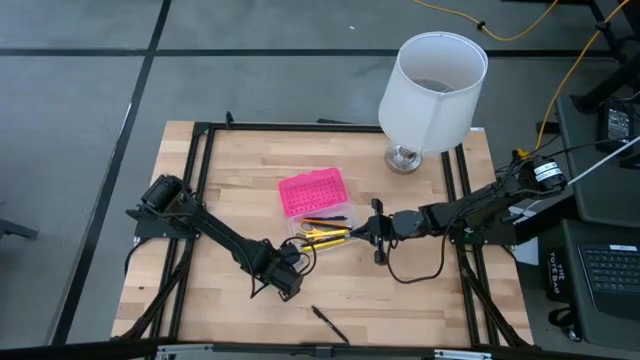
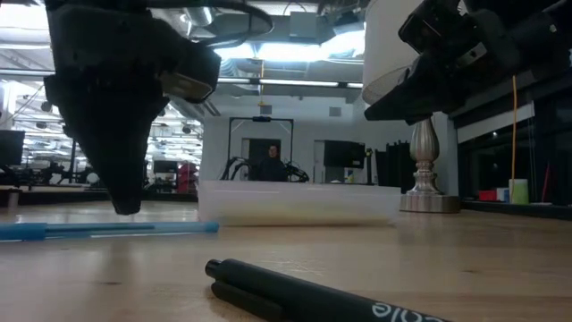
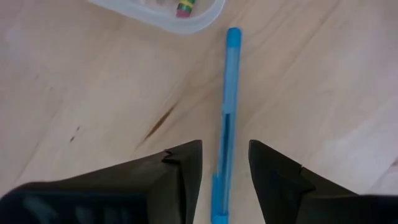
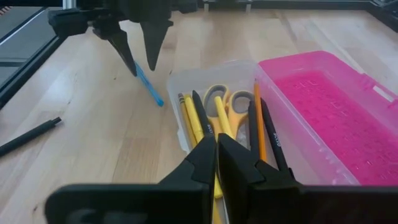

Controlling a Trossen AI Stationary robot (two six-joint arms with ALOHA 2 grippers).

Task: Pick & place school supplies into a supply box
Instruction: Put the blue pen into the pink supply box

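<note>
High view: your left gripper (image 1: 285, 280) sits low over the table just in front of the supply box (image 1: 322, 212), whose pink lid (image 1: 312, 192) lies flipped open. The right gripper (image 1: 377, 232) hangs at the box's right edge. One black pen (image 1: 328, 323) lies loose near the table's front edge. One lamp (image 1: 428, 95) stands at the back; leave it alone.

Low view: the blue pen (image 2: 107, 229) lies flat on the wood, w/ the left gripper's tips coming down right above it. The black pen lies closest to the lens.

Left wrist: fingers (image 3: 180, 163) spread, the blue pen running between them, not yet pinched. Keep it centred, drop till the tips nearly touch wood, then close square across the barrel so it won't roll or skid.

Right wrist: right gripper's fingers (image 4: 202, 163) pressed together, holding nothing, poised over the box's clear base. Inside I count approx. 2 yellow pencils, 1 orange, 2–3 black pens, plus 1 pair of yellow-handled scissors (image 4: 222, 102). Outside: 2 left, blue and black.
</note>
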